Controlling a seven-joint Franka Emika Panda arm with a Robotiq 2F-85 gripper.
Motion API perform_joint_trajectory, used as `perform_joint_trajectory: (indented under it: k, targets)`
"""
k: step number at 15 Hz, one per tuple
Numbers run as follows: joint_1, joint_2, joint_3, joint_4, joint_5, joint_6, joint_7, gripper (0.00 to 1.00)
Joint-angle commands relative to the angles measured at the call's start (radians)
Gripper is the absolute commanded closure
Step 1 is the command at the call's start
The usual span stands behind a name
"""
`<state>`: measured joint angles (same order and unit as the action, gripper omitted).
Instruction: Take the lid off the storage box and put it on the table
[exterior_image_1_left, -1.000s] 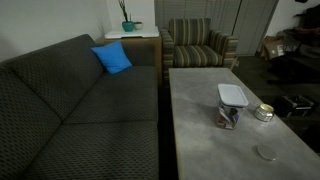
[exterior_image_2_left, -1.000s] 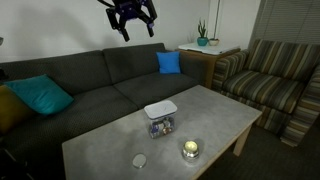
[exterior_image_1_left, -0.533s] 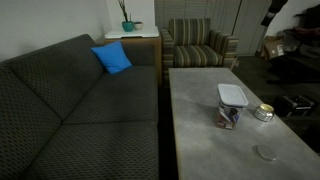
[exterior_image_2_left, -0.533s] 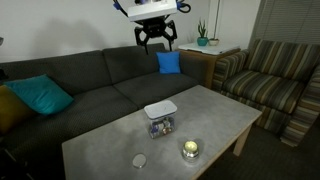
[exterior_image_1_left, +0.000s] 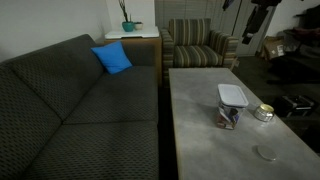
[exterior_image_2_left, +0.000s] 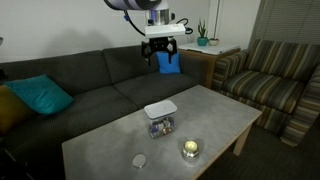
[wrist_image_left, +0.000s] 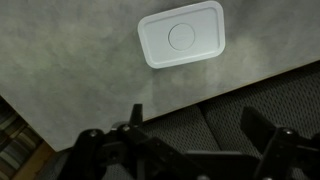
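Exterior view: tool (exterior_image_1_left: 256, 18) high at 1 o'clock, dark and blurred. Lid (exterior_image_1_left: 232, 95) seated on storage box (exterior_image_1_left: 229, 116) at 3 o'clock on surface (exterior_image_1_left: 195, 130).

Exterior view: tool (exterior_image_2_left: 163, 55) at 12 o'clock above sofa (exterior_image_2_left: 90, 85), fingers spread, released, empty. Lid (exterior_image_2_left: 160, 109) on storage box (exterior_image_2_left: 160, 126) at centre, well apart from tool.

Wrist view: lid (wrist_image_left: 182, 35) at 1 o'clock against grey surface (wrist_image_left: 70, 70). Tool (wrist_image_left: 190, 140) fingers wide apart at 6 o'clock.
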<state>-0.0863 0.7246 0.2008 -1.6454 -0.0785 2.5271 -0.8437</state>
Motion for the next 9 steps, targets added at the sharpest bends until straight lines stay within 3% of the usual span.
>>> perform_joint_trajectory:
  k: [1, 7, 8, 9]
  targets:
    - [0.003, 0.007, 0.003, 0.004, -0.004, -0.012, -0.033, 0.00]
    - [-0.082, 0.233, 0.108, 0.139, 0.088, -0.074, -0.320, 0.00]
    - [-0.094, 0.264, 0.116, 0.156, 0.104, -0.084, -0.354, 0.25]
    - [-0.102, 0.295, 0.119, 0.176, 0.118, -0.095, -0.378, 0.26]
